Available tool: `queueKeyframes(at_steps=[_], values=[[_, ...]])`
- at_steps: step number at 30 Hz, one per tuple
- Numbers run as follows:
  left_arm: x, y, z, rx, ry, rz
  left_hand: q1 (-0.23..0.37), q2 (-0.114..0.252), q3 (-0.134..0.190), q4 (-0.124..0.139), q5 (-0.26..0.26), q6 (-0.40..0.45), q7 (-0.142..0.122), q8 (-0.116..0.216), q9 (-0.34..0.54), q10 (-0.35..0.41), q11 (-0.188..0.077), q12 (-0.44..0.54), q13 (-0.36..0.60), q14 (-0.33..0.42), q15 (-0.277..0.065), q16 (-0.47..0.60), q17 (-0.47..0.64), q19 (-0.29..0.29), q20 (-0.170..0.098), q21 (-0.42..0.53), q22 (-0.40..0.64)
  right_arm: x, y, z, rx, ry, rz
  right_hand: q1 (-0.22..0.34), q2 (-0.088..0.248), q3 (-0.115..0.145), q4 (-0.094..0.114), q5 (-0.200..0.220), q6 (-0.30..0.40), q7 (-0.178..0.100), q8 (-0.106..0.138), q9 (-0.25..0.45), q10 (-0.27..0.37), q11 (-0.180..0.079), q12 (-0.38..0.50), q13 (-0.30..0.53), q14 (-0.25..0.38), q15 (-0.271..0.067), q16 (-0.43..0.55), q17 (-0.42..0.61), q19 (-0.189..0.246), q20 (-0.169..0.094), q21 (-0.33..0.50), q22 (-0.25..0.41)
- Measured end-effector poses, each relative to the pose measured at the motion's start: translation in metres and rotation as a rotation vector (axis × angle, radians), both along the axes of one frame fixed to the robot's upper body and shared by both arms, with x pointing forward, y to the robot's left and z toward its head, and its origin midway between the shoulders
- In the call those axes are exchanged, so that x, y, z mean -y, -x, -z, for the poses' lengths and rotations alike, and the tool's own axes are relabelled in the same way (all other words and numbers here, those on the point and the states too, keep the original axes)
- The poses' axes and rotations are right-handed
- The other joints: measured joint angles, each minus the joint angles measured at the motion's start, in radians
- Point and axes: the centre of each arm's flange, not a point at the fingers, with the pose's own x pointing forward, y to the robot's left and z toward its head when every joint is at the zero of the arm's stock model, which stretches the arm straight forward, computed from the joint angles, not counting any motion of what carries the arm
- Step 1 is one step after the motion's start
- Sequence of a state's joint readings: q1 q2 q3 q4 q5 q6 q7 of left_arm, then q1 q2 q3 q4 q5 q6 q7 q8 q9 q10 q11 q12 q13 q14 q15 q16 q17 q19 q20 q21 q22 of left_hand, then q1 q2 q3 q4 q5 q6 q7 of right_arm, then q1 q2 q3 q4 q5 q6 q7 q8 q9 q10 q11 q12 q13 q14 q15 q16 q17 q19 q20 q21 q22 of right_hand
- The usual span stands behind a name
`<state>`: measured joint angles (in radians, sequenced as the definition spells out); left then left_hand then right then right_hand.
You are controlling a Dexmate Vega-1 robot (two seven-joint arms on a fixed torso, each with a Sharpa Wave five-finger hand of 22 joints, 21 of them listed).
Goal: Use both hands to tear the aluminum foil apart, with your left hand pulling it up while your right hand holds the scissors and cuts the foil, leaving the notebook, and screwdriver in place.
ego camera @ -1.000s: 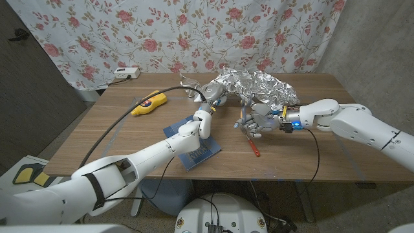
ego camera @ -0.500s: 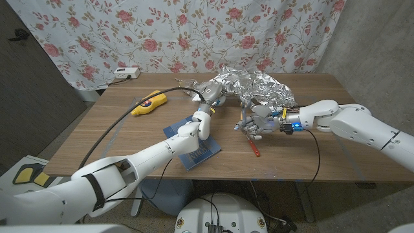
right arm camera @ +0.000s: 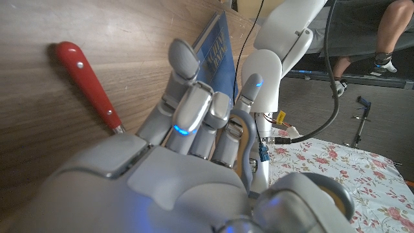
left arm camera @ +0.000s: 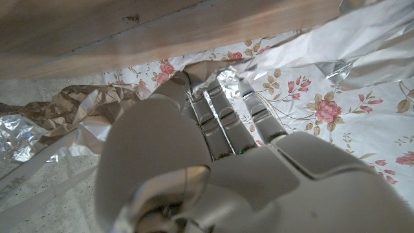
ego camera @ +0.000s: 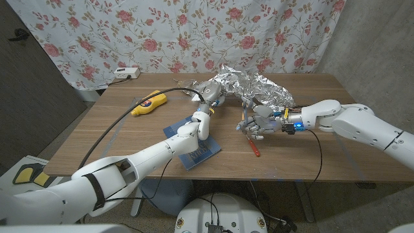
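One foil [ego camera: 255, 88], one notebook [ego camera: 197, 147], one screwdriver [ego camera: 253, 146]

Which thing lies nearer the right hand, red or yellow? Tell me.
The red-handled tool, right beside the right hand; the yellow bottle lies far off, toward the table's left.

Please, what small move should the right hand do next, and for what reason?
Probably the right hand should carry the scissors up toward the foil. The left hand already grips the foil's left end, and the scissors seem held near its lower edge, but no blade looks to be on it yet.
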<state>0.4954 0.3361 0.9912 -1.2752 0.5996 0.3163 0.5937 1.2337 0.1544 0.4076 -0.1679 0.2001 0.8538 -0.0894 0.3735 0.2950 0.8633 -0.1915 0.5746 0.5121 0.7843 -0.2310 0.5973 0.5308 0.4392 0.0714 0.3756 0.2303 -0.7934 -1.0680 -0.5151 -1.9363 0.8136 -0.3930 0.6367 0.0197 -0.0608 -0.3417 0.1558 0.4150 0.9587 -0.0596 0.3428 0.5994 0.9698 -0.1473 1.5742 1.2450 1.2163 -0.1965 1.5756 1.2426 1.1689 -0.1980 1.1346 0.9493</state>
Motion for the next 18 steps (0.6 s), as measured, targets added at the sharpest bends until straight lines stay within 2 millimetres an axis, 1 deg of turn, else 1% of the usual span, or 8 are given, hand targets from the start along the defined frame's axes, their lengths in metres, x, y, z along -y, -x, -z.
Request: queueKeyframes(at_steps=[8,11,15,18], values=[[-0.0002,0.0029,-0.0019,0.013,0.006,0.017,0.004,0.004,0.0,0.0,0.0,-0.004,-0.004,0.0,0.0,0.0,0.0,-0.004,0.003,0.0,0.0,0.0,0.0,0.0,0.0,0.0,0.0,-0.0013,-0.0014,0.0009,-0.004,0.013,-0.012,0.0,0.0,0.0,0.0,0.0,0.0,0.0,0.0,0.001,0.0,0.0,0.0,0.0,0.0,0.0,0.0,0.0,0.0,0.0,0.0,0.0],[-0.0002,0.004,-0.0025,0.018,0.009,0.023,0.004,0.004,-0.004,0.004,0.0,-0.004,-0.004,0.0,0.0,0.0,0.0,-0.004,0.003,0.0,0.0,0.0,0.0,-0.005,0.006,0.0,0.0,-0.0018,-0.0019,0.0013,-0.006,0.018,-0.015,0.004,0.004,0.0,0.0,0.0,0.0,0.0,0.0,0.001,0.0,0.0,0.0,0.0,0.0,0.0,0.0,0.0,0.0,0.0,-0.008,-0.005],[0.0,0.0051,-0.0029,0.022,0.011,0.03,0.006,0.006,-0.004,0.004,0.0,-0.004,-0.004,0.0,0.0,0.0,0.0,-0.005,0.003,0.0,0.0,0.0,0.0,-0.005,0.006,0.0,0.0,-0.0025,-0.0025,0.0014,-0.009,0.023,-0.017,0.004,0.004,0.0,0.0,0.0,0.0,0.0,0.0,0.004,0.0,0.0,0.0,0.0,0.0,0.0,0.0,0.0,0.0,0.0,-0.008,-0.005],[-0.0003,0.0054,-0.0032,0.025,0.012,0.034,0.007,0.007,-0.004,0.004,0.0,-0.004,-0.004,0.0,0.0,0.0,0.0,-0.008,0.004,0.0,0.0,0.0,0.001,-0.005,0.006,0.0,0.0,-0.0026,-0.0027,0.0016,-0.01,0.027,-0.018,0.004,0.004,0.0,0.0,0.0,0.0,0.0,-0.007,0.003,0.0,0.0,-0.001,0.0,0.0,0.0,0.0,0.0,0.0,0.0,-0.008,-0.005]])
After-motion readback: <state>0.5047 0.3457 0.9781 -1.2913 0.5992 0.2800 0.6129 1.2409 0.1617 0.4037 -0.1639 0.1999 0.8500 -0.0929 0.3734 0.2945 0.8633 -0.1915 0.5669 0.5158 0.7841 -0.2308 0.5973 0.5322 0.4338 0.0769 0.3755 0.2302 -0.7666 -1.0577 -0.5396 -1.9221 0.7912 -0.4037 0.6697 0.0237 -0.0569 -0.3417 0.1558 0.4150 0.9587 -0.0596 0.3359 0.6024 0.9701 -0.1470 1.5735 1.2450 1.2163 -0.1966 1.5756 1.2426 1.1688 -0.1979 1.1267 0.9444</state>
